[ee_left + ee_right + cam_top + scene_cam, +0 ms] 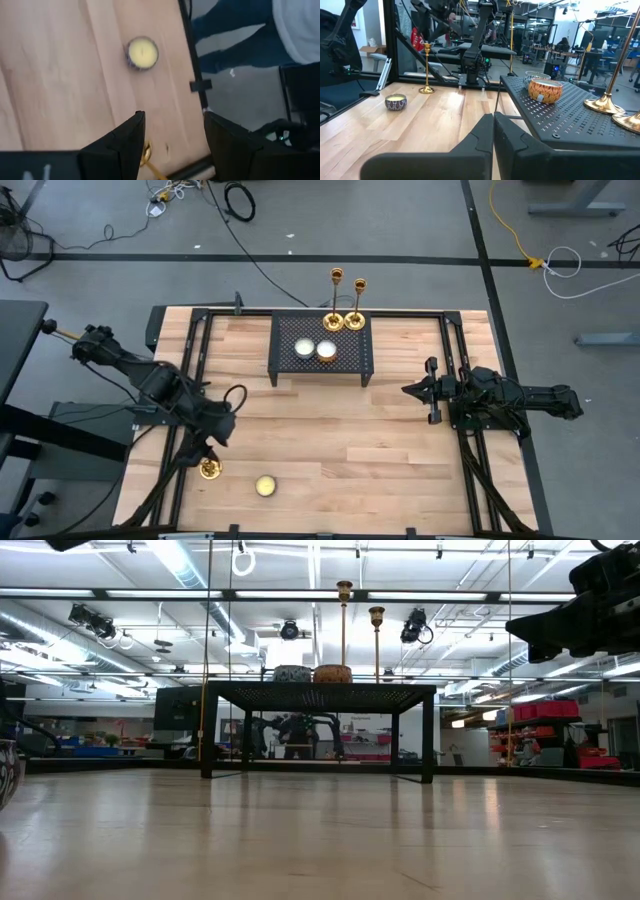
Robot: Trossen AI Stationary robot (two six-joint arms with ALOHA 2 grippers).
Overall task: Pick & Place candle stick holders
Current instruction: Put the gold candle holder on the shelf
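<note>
One gold candle stick holder (426,67) stands upright on its round base (209,470) near the table's front left. My left gripper (207,452) hangs over it, open; the holder's base shows just beside one finger (125,145), and I see no touch. Two more gold holders (333,320) (355,320) stand on the far edge of the black mesh rack (290,330). My right gripper (405,390) waits shut at the right, pointing level toward the table's middle.
A small candle (265,485) sits on the table right of the near holder. Two jar candles (305,350) (327,351) stand on the rack. A person's legs (240,35) show beyond the table's front edge. Bare wood lies between rack and front edge.
</note>
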